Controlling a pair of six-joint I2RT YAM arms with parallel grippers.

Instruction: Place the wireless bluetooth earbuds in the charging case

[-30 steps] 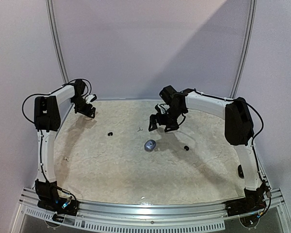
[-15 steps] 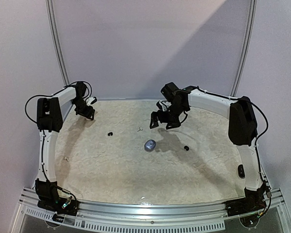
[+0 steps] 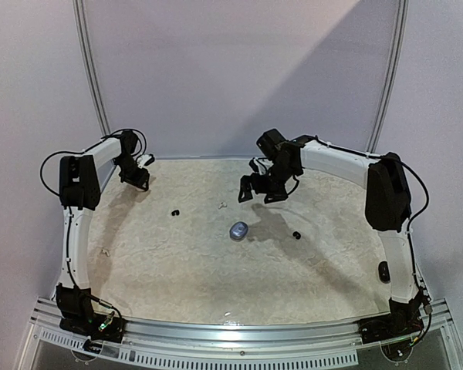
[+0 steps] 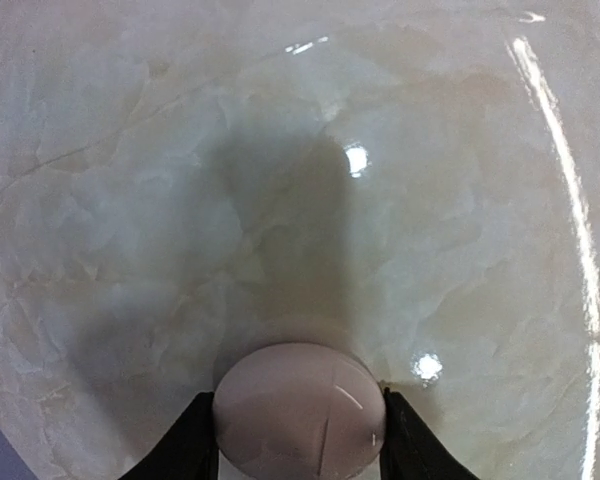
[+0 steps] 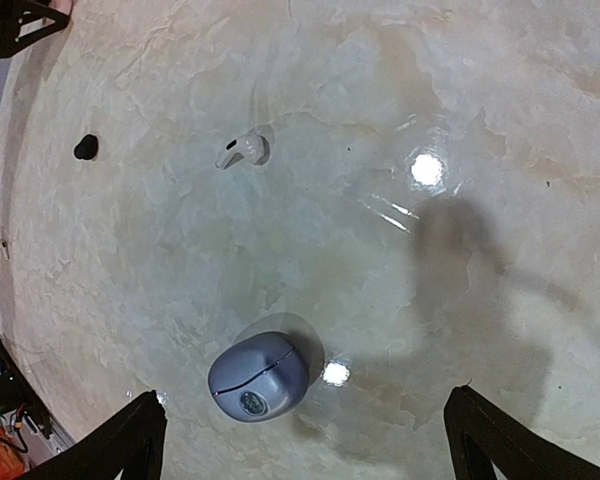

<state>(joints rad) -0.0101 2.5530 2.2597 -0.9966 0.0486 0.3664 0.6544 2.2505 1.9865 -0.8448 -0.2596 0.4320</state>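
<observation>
Earbuds (image 5: 242, 151) lie loose on the surface (image 5: 480, 120): a white one & a black bud (image 5: 86, 147), both apart from the grey-blue case (image 5: 258, 377). My left tool (image 4: 298, 452) is closed on a pale round case (image 4: 298, 400), fingers against both sides. My right tool (image 5: 315, 440) hangs wide open above the grey-blue case, empty. Step, I judge: securing a case. Next: open its lid, then pinch one tiny bud w/ care.

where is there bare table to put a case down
Free: the near middle of the table, between the blue-grey case and the arm bases. Crowded: mid-table by the right gripper, with that case, white earbud, left black earbud, right black earbud.
</observation>
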